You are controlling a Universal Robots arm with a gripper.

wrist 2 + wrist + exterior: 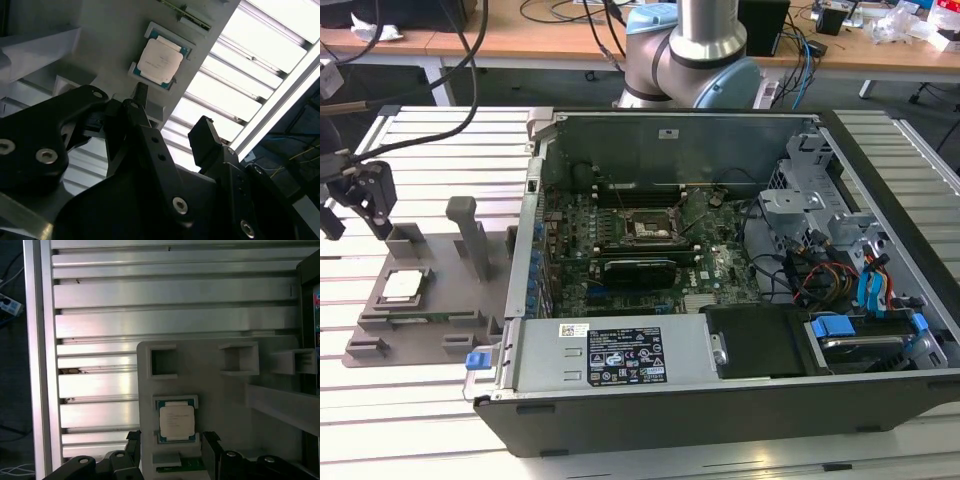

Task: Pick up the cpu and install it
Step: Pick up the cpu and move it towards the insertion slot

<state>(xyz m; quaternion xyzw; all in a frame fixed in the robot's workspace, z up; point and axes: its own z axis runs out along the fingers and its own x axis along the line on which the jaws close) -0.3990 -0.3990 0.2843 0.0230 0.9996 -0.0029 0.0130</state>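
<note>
1. One chip (402,285) lies flat in its pocket on the grey tray (420,342). The tray rests on the slatted tabletop (440,135), beside the open computer case (720,400).
2. The claw (358,222) hangs above the tray, spread apart and empty, clear of the chip.
3. In the first wrist view, the chip sits roughly midway between the fingers (210,441). Square them to two opposite edges.
4. The pocket walls hug the chip, so I would descend straight, pinch lightly and lift level.

Black gripper (172,106), silver screws (180,204), seemingly grey-blue arm (705,60)
</note>
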